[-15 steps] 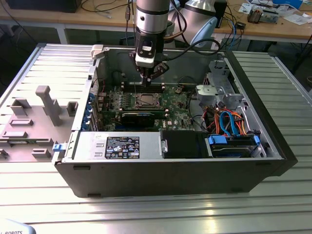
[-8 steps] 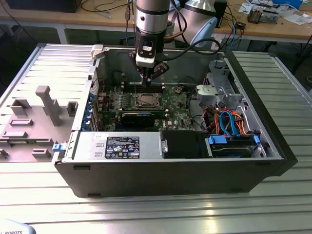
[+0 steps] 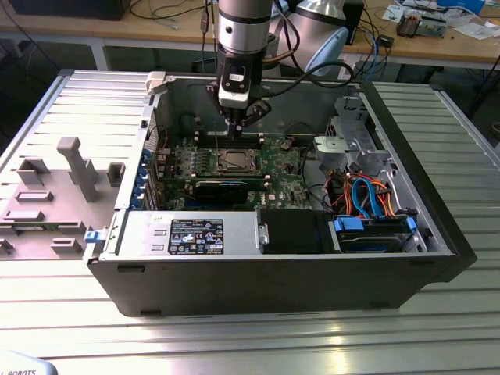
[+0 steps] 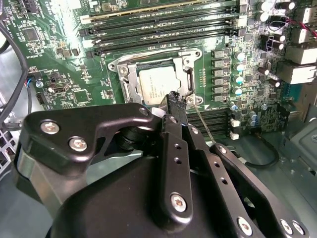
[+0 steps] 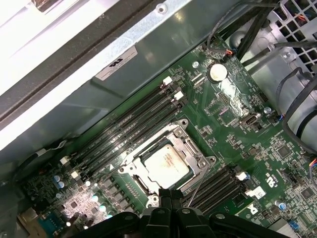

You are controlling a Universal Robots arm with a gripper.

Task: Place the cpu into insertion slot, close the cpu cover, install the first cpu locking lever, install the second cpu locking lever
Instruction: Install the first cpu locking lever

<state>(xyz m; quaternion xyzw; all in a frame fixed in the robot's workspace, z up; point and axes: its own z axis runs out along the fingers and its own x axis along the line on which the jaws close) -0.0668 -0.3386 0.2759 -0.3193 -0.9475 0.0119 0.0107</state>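
Exterior view: gripper (image 3: 237, 126) hangs just above the green board (image 3: 277, 172), inside the open case (image 3: 391, 269). In both wrist views the cpu (image 4: 159, 83) sits in the slot (image 4: 130, 87), with the cover (image 4: 190, 74) down around it. Fingers are drawn together at the tips, clamping nothing we can make out, and they sit at the cover's edge beside a thin wire lever (image 4: 204, 124).

We judge the lever step is in hand. To do it well: push on the wire only, sweep it flat along the cover's side, and keep clear of the memory slots (image 4: 163, 27) and capacitors (image 4: 237, 69).

Case rests on a ribbed metal table (image 3: 250, 336). A grey fixture (image 3: 55, 195) lies at the exterior view's left, and a wooden bench (image 3: 437, 39) runs along the far side.
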